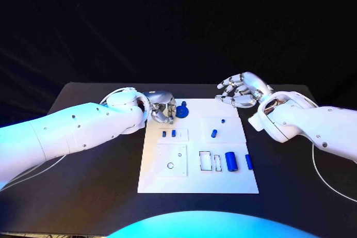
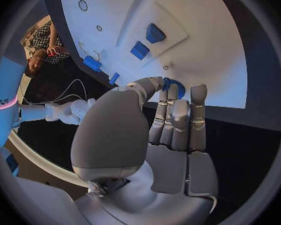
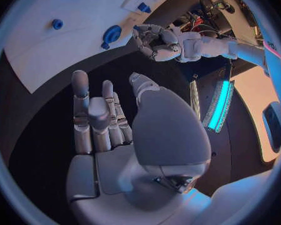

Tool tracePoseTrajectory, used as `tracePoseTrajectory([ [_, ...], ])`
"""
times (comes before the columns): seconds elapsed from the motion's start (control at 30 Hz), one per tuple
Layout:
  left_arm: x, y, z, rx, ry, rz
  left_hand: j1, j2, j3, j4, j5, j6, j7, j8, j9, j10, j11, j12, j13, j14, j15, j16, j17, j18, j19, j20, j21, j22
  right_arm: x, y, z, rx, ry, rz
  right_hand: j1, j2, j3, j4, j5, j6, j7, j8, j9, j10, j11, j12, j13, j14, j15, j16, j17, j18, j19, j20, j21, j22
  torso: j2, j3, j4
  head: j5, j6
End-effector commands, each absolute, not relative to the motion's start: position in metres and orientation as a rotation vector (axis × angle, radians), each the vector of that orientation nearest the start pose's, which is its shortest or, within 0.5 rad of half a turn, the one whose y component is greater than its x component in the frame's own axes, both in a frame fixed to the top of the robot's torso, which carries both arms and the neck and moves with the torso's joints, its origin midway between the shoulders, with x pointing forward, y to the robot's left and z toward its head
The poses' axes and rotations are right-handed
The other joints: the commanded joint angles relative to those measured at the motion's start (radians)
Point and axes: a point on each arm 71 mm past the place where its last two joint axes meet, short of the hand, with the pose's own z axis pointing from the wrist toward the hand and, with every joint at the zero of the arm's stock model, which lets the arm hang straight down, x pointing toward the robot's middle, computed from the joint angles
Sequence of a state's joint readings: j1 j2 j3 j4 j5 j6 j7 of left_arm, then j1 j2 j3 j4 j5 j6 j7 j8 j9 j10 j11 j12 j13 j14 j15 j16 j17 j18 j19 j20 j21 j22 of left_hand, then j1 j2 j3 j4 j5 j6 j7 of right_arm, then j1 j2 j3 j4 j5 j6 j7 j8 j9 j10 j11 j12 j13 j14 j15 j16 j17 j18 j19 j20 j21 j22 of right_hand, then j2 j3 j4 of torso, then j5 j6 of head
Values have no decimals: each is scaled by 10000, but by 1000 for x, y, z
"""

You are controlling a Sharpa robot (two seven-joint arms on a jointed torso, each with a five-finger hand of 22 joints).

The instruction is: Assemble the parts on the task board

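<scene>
The white task board (image 1: 195, 182) lies mid-table. At its far left corner stands a round blue part (image 1: 183, 112), also seen from the left wrist (image 2: 176, 86) and the right wrist (image 3: 111, 34). My left hand (image 1: 161, 112) curls its fingertips (image 2: 172, 92) right at this part; whether they grip it I cannot tell. My right hand (image 1: 239, 91) hovers past the board's far right corner, fingers apart, holding nothing (image 3: 106, 120). Two small blue blocks (image 1: 169, 133), a peg (image 1: 213, 133), a cylinder (image 1: 230, 161) and a narrow piece (image 1: 248, 161) rest on the board.
The board has a raised plate with a round hole (image 1: 171, 160) at its near left and rectangular slots (image 1: 209, 161) beside the cylinder. Black table (image 1: 89, 196) surrounds the board on all sides.
</scene>
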State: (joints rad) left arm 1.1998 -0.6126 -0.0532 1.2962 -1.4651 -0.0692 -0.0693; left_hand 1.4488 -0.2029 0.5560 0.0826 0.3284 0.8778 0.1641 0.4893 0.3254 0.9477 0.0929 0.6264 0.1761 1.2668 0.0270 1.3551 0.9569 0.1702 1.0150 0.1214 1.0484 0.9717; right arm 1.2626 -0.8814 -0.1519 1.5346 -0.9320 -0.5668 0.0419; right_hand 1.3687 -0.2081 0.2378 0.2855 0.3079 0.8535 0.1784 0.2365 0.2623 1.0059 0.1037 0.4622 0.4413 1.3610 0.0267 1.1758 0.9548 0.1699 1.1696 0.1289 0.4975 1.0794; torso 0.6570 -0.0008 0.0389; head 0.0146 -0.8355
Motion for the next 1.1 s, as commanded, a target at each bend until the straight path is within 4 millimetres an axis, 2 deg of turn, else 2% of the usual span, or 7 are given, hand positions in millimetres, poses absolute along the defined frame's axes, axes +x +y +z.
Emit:
tracePoseTrajectory([
  [0.03, 513, 139, -222, 3254, 19357, -6432, -104, 7, -47, -10, -34, 56, -6, -63, -11, 59, 13, -34, -12, 74, -7, 53, -13, -46, 61, 25, 28, 1, 484, -226, -182, 3207, 15560, 8667, -15, -39, 57, 0, 41, -8, 71, 62, 15, 15, 16, -52, -8, -78, -1, -53, -9, 65, -75, 0, -32, -12, 3, 5, -7, 9, -2],
  [0.23, 513, 139, -226, 3327, 19594, -6327, -120, -16, -52, -8, -41, 53, -1, -85, -17, 63, 17, -68, -21, 75, -4, 54, -16, -47, 58, 27, 22, -5, 483, -226, -182, 3205, 15505, 8676, 2, -32, 74, -9, 45, -14, 70, 74, 14, 31, 16, -82, -58, -86, -1, -68, -29, 66, -74, 1, -47, -19, 3, 3, -19, 36, 6],
  [1.1, 511, 139, -230, 3425, 19945, -6331, -110, -9, -37, -16, -53, 76, -1, -105, -20, 99, 14, -105, -25, 64, -2, 51, -37, -52, 70, 30, 32, 10, 484, -226, -182, 3205, 15464, 8685, 6, -30, 78, -10, 46, -15, 70, 78, 14, 37, 16, -87, -68, -80, -1, -57, -13, 61, -60, 1, -18, -5, 4, -3, 1, 19, -50],
])
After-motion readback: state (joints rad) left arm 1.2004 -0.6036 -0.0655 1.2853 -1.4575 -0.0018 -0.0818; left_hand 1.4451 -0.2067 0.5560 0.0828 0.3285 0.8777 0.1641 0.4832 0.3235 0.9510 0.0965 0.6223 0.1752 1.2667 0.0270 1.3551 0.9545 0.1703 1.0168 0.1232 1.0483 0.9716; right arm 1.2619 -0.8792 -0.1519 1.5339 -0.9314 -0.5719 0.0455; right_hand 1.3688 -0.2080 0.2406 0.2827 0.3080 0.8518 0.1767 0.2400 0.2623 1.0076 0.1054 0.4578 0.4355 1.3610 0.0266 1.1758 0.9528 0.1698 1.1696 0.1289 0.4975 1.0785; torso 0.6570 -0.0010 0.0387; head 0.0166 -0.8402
